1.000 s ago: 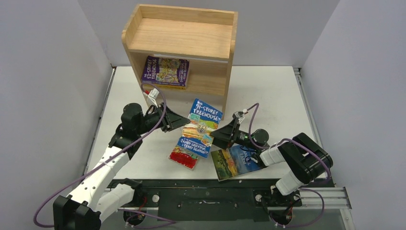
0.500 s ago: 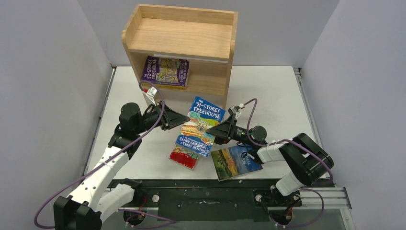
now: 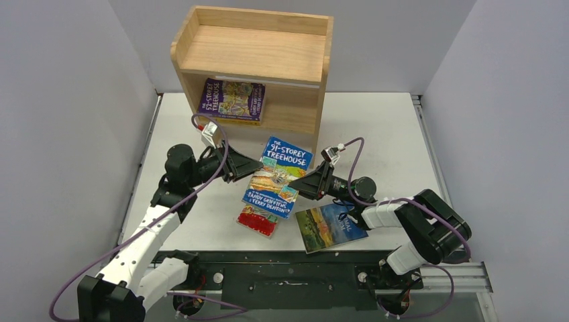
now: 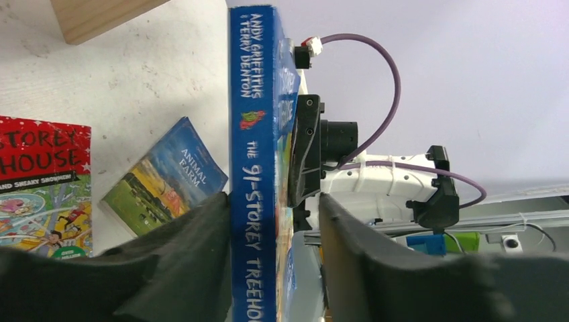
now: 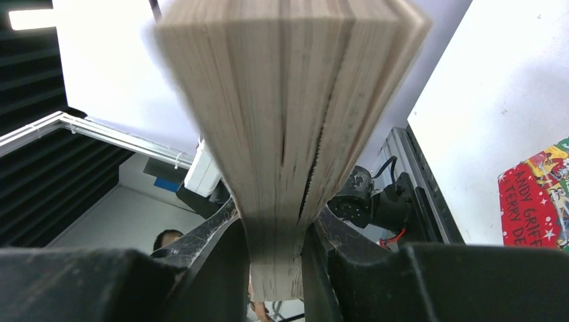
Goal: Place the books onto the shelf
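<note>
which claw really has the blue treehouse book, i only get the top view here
observer: The right wrist view shows the right claw pinched shut on the blue book at its page edge, with the pages fanning out above the grip.
operator: and the left one
observer: The left wrist view shows the left claw straddling the book's spine side. One finger touches the book; the other stands clear of the cover.

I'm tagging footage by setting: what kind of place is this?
Likely a robotics lab test cell: plain grey partition walls box in a white table, two robot arms are bolted at its near edge, and a small wooden bookcase stands on it.
</note>
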Controlling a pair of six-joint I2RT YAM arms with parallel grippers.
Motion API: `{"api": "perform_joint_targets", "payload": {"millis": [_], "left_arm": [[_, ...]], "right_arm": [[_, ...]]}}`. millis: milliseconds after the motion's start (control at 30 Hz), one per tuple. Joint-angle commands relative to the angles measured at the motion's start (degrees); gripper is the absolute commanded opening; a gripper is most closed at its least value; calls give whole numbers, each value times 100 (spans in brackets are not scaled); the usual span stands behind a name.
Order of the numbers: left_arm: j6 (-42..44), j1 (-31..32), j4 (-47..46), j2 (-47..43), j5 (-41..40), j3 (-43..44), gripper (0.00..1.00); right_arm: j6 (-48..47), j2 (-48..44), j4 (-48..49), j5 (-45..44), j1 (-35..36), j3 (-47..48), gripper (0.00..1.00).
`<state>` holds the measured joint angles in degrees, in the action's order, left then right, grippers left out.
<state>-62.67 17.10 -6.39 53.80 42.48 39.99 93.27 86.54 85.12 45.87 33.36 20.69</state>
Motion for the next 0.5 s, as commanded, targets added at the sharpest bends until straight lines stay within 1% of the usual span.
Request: {"api": "perform_joint_targets", "payload": {"millis": [0, 33, 67, 133, 233, 300, 400, 433, 467], "left_arm": [[-158, -43, -750, -28, 376, 50, 61], [-191, -44, -832, -1, 414, 32, 66], [-225, -49, -907, 32, 461, 15, 70], [-285, -49, -1046, 83, 555, -27, 71], [-253, -42, -1057, 187, 670, -67, 71], [-193, -41, -1010, 243, 715, -86, 68], [-92, -43, -908, 279, 760, -71, 60], [-69, -39, -908, 300, 822, -60, 55], [-43, -46, -872, 324, 864, -35, 51]], "right_arm": [[-97, -235, 1696, -79, -14, 98, 5], [-115, -261, 1697, -70, -18, 102, 5], [-123, -287, 1697, -65, -18, 112, 5], [-134, -324, 1692, -50, -20, 139, 5], [-125, -354, 1692, -31, -14, 177, 5], [-117, -357, 1693, -14, -17, 187, 5], [-101, -342, 1694, 43, -9, 207, 5], [-92, -327, 1694, 68, -6, 212, 5], [-86, -315, 1692, 96, -3, 216, 5]]}}
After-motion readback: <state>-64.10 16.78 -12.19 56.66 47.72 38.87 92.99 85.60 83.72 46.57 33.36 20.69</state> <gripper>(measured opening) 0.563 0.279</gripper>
